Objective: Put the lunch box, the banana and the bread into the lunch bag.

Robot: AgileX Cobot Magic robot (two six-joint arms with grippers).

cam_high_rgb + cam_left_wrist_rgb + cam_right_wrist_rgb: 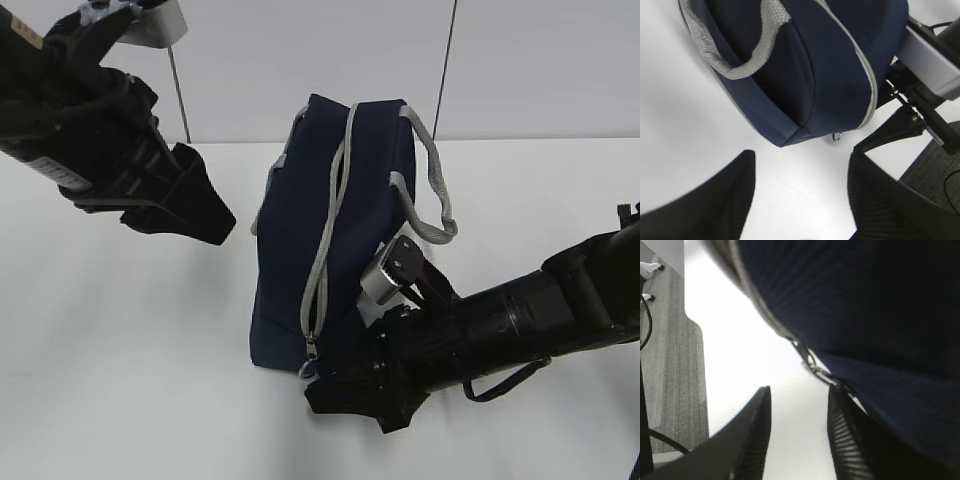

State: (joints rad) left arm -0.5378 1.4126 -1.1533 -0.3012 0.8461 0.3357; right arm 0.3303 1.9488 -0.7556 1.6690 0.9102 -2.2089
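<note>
The navy lunch bag (340,210) stands on the white table, its grey zipper running down the front to a metal ring pull (308,368). The zipper looks open above the pull. My left gripper (215,225) hovers open and empty left of the bag, which fills the top of the left wrist view (830,65). My right gripper (345,395) is open at the bag's lower front corner. In the right wrist view its fingers (799,392) straddle bare table just below the ring pull (812,362), with one finger against the bag (865,315). The lunch box, banana and bread are out of view.
Grey webbing handles (435,190) loop off the bag's right side. The table's edge and a grey floor (670,365) show at the left of the right wrist view. White table surface (120,340) lies left of the bag.
</note>
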